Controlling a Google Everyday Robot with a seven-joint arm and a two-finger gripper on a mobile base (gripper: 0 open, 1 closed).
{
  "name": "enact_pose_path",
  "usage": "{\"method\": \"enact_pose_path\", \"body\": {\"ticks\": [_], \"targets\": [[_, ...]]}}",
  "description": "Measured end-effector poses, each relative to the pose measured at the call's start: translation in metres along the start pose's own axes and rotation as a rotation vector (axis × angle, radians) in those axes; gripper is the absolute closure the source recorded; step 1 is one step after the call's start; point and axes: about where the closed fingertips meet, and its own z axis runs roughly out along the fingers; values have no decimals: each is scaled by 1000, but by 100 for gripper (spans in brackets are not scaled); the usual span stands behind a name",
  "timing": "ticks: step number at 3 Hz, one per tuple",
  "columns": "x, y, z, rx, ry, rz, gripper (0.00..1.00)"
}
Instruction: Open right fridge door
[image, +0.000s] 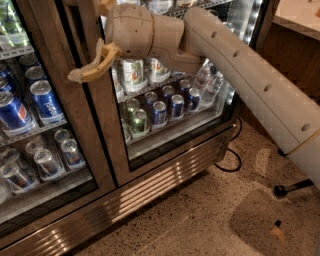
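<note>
Gripper (93, 66) is resting at right door's (111, 135) inner stile, grasp state open; door, probably heavy and stiff, is wanting an edge grip.

**Q:** Which surfaces carry loads?

**A:** The fridge shelves and the floor.
- **Left compartment:** the upper shelf (31, 134), at 9 o'clock, carries blue Pepsi cans (45, 102). The lower shelf (47, 194), at 8 o'clock, carries silver cans (47, 162).
- **Right compartment:** the bottom shelf (175, 134), near centre, carries dark blue cans (159, 112). Green cans (137, 122) stand at their 9 o'clock and clear bottles (210, 85) at their 2 o'clock. The shelf above (172, 81) carries white-labelled cans (132, 75).

**Q:** And the floor?

**A:** The speckled floor (200, 220) lies at 5 o'clock. A black cable (229, 161) lies on it at the fridge base.

**Q:** Where is the gripper?

**A:** The gripper (90, 67) is at 10 o'clock, in front of the left frame edge of the right fridge door (107, 135).
</note>
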Motion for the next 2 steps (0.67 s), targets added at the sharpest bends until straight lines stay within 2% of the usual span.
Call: {"method": "enact_pose_path", "body": {"ticks": [2], "targets": [[1,0,0,2,4,0,0]]}}
